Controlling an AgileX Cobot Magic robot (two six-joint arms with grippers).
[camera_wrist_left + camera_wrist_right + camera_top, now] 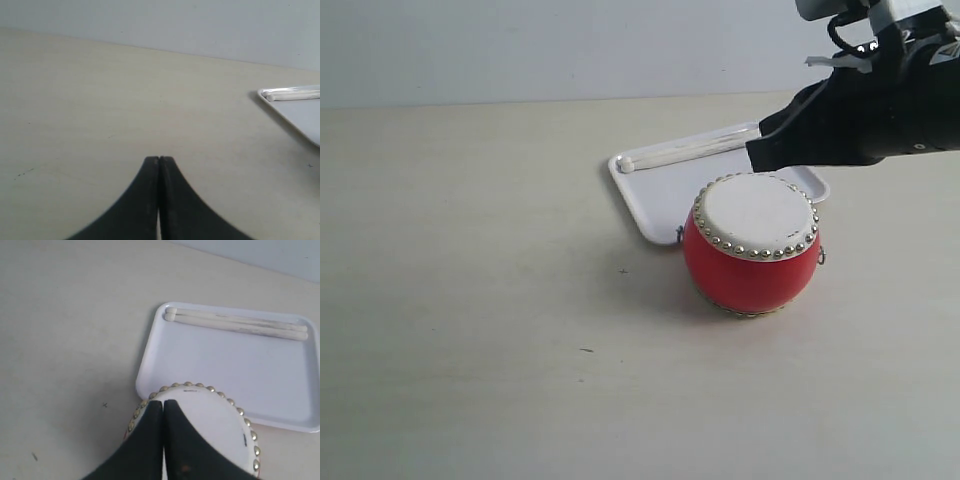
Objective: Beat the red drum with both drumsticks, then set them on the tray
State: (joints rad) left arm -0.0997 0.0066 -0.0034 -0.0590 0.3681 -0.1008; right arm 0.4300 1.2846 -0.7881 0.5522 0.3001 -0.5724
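Just above the red drum [752,250], the right end effector [163,401], closed tight and empty, could knock it into the tray [655,198], jolting the drumsticks [685,151], if it drops.

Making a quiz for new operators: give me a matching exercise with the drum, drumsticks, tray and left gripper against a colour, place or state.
1 drum
2 drumsticks
3 tray
4 left gripper

A lying side by side on the tray
B shut, holding nothing
C red, studded top
D white, low rim

Pairs: 1-C, 2-A, 3-D, 4-B
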